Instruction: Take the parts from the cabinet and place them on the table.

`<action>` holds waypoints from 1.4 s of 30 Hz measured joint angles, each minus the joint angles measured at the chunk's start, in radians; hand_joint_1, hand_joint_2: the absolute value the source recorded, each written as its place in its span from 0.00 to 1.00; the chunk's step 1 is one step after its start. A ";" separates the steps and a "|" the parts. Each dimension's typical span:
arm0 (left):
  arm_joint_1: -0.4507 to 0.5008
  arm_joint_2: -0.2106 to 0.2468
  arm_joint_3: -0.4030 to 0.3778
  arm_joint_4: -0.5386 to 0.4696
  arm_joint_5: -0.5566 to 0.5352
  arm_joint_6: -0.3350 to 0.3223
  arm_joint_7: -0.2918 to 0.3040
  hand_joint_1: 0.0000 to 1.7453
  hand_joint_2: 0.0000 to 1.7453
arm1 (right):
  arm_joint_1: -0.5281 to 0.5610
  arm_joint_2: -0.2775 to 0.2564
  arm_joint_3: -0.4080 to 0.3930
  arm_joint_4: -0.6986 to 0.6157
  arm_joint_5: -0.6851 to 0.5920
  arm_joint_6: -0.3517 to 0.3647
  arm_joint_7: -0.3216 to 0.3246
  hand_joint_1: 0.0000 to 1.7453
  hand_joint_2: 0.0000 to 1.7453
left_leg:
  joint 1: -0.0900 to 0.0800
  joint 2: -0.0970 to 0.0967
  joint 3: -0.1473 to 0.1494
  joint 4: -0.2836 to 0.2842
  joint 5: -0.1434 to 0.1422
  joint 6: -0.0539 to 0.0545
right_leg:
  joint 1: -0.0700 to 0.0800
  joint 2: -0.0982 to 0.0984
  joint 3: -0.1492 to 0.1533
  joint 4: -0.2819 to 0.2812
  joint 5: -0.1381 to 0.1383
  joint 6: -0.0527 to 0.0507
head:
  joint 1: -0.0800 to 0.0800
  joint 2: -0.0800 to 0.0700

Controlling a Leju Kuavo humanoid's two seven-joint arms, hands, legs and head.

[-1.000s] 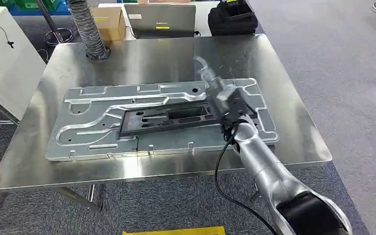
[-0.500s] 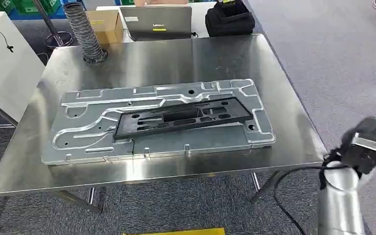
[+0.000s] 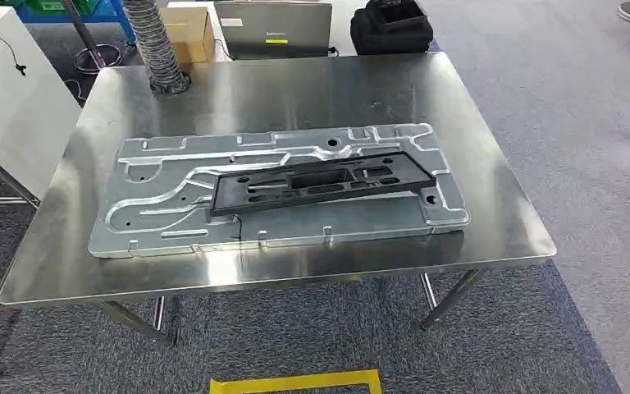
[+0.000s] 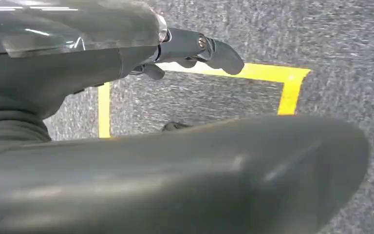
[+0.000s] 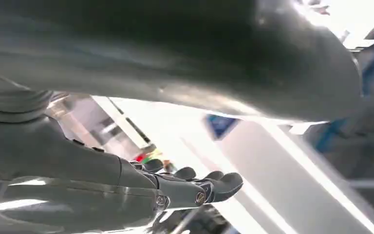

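A long black plastic frame part with rectangular cut-outs (image 3: 321,181) lay flat on top of a large silver pressed-metal panel with raised channels (image 3: 172,205), and both rested on the rectangular stainless-steel table (image 3: 295,90). The black part's long axis ran across the table from left to right, its right end angled slightly toward the far edge — the panel beneath followed nearly the same line, reaching well beyond the black part on the left. The table stood on grey carpet (image 3: 558,98), with a strip of yellow floor tape (image 3: 295,382) just in front of its near edge. Along the far side sat a grey laptop (image 3: 272,26), a black bag (image 3: 392,28), a cardboard box (image 3: 187,33) and a ribbed grey hose (image 3: 152,41) whose end touched the tabletop; a white cabinet (image 3: 8,98) stood to the left. The left hand (image 4: 195,48) hung over the carpet, its dark fingers loosely extended and holding nothing. The right hand (image 5: 195,187) was likewise empty — fingers apart and stretched outward against a bright, blurred background.
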 joint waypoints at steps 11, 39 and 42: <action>0.000 -0.003 0.002 0.000 0.000 -0.001 -0.002 0.00 0.00 | 0.007 0.039 -0.185 0.147 0.031 0.008 -0.041 0.00 0.00 | 0.007 -0.004 -0.075 0.315 -0.214 -0.058 | 0.006 0.000 -0.088 -0.031 0.081 -0.050 | 0.000 0.000; -0.006 -0.030 0.000 0.002 -0.034 -0.019 -0.012 0.00 0.00 | -0.100 0.211 -0.224 1.128 0.827 0.126 0.655 0.00 0.00 | 0.010 0.009 -0.023 0.126 -0.154 -0.060 | 0.006 -0.004 -0.042 -0.036 0.046 -0.052 | -0.001 0.000; -0.009 -0.032 0.000 0.002 -0.032 -0.011 -0.005 0.00 0.00 | -0.106 0.223 -0.190 1.170 0.856 0.183 0.661 0.00 0.00 | 0.010 0.008 -0.048 0.314 -0.225 -0.065 | 0.013 -0.005 -0.092 -0.031 0.083 -0.054 | -0.001 0.000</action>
